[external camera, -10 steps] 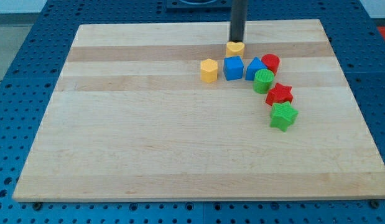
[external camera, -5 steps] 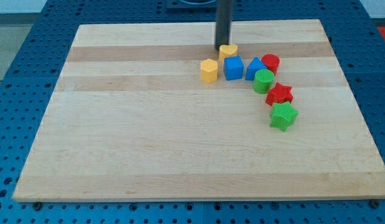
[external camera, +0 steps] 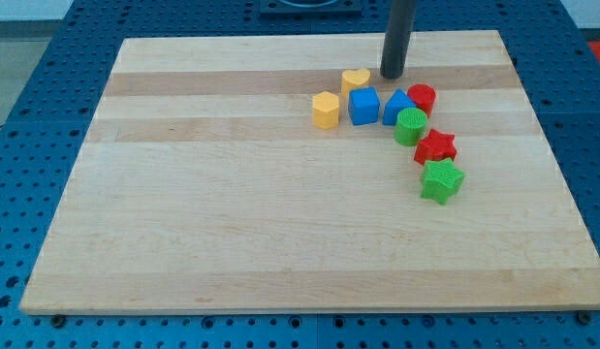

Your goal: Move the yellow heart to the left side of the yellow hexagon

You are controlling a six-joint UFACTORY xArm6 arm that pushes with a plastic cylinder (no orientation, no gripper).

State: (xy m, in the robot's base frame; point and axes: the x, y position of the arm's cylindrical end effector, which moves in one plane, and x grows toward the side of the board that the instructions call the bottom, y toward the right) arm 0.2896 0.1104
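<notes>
My tip [external camera: 392, 76], a bare dark rod end holding nothing (it can only push), stands just right of the small yellow heart block [external camera: 355, 79], which sits up-right of the yellow hexagon block [external camera: 325, 110].

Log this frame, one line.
my tip: right of yellow heart, apart | heart: above-right of yellow hexagon | task: pending

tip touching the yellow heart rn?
Apart. The camera view shows bare board between my tip and the yellow heart; the tip stands to the heart's right in the view.
</notes>
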